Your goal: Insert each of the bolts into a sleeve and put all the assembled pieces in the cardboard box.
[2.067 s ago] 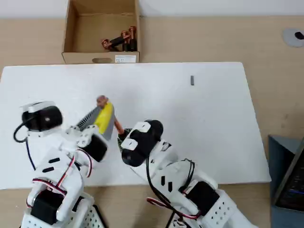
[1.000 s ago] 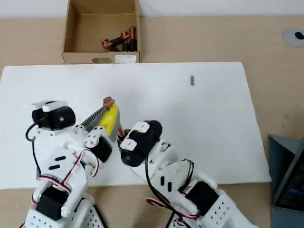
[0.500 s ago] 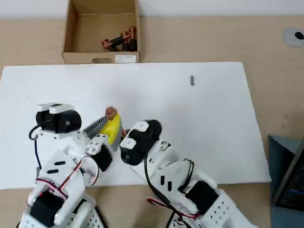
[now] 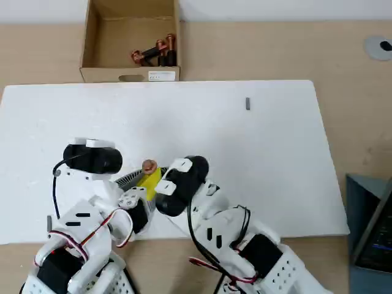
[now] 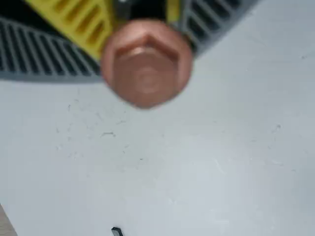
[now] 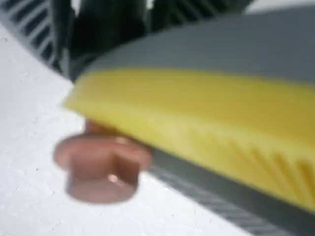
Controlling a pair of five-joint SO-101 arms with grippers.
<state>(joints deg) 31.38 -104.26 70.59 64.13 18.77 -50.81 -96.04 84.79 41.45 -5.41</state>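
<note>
White board [image 4: 263, 165] near its front edge: left gripper [image 4: 149, 174] shut tight on copper bolt [image 4: 149, 166], head poking out, right arm [image 4: 184, 180] just beside, cardboard box [image 4: 86, 43] well apart; I'd square bolt w/ sleeve bore before pushing, no forcing.

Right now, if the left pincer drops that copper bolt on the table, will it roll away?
The copper bolt, gripped in the left pincer, has a wide round flange head, so it would probably roll in a curve rather than far. It looks rigid and smooth, so possibly slippery on the flat table.
</note>
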